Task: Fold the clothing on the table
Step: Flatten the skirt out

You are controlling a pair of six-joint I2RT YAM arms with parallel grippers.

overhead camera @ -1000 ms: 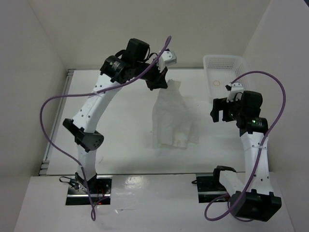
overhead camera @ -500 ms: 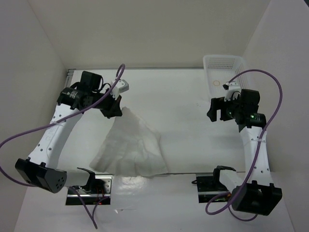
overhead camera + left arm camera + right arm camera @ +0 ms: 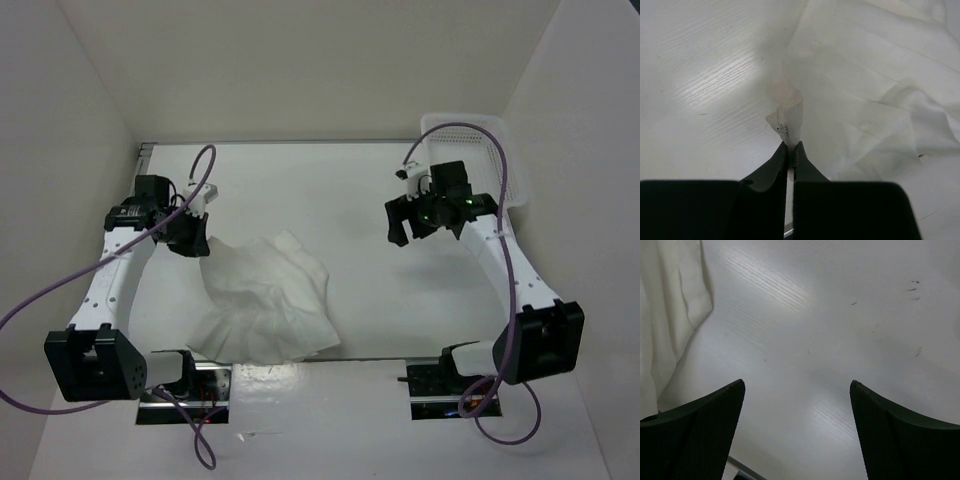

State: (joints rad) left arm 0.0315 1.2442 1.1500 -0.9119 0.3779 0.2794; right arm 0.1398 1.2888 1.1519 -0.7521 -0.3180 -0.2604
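The left hand (image 3: 190, 232) was pressed together on a small fold at the edge of the white garment (image 3: 265, 300). In the left wrist view its fingertips met on a narrow, upstanding tab of cloth, with the rest of the fabric spreading away to the right. A second earlier this hand had held the garment hanging high over the far middle of the surface (image 3: 360, 190). It had since swung to the left and come down low, so the garment lay in a loose, wrinkled spread over the near left part of the surface, reaching almost to its near edge. The cloth was down but not flat, with ridges and overlapping flaps across it, so I judged it laid out for folding and no fold yet made.

To the right, the right hand (image 3: 405, 222) was spread wide and held nothing. It had moved from beside the basket (image 3: 470, 118) in toward the middle. It hung over bare surface, with only the garment's edge showing at the left of its wrist view, probably on its way to a second corner.
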